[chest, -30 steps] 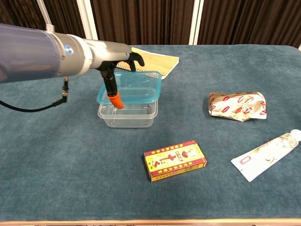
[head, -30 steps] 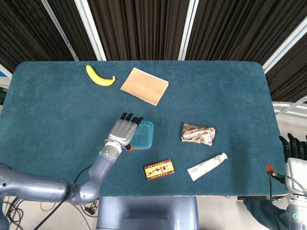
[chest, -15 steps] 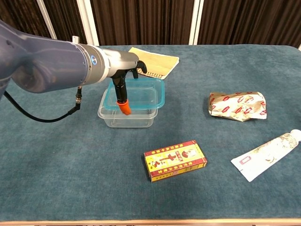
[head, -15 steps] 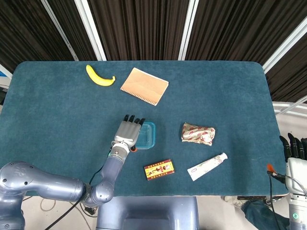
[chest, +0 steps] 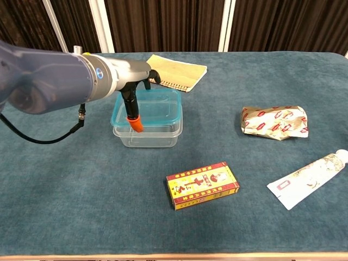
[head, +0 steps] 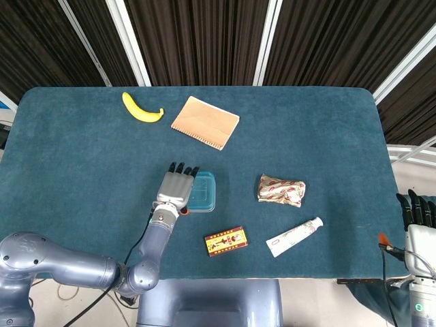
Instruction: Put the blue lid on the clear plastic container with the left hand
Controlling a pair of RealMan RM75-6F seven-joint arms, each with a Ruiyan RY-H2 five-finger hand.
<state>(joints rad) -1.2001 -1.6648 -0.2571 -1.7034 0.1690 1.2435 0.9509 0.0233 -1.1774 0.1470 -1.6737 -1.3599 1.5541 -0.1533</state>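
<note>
The blue lid [chest: 149, 106] is held just above the clear plastic container [chest: 148, 134], over its opening and roughly aligned with its rim; it is not yet seated. The container stands on the teal surface [head: 82, 157], left of center. The left hand [head: 175, 187] rests over the left portion of the lid, its dark fingers [head: 182, 168] extended side by side across the lid top, and its orange-tipped thumb [chest: 135, 122] points down along the lid's near-left edge. The hand grips the lid at that edge. In front of the container lies a red-and-yellow box [chest: 202, 185]. To the right lies a crumpled foil packet [chest: 274, 122], and nearer the front edge a white tube [chest: 307, 179]. Behind the container lies a tan spiral notebook [head: 205, 122], with a banana [head: 141, 108] further left. The right hand [head: 417, 211] is well apart at the surface's far right edge, fingers extended upward and holding nothing.
</note>
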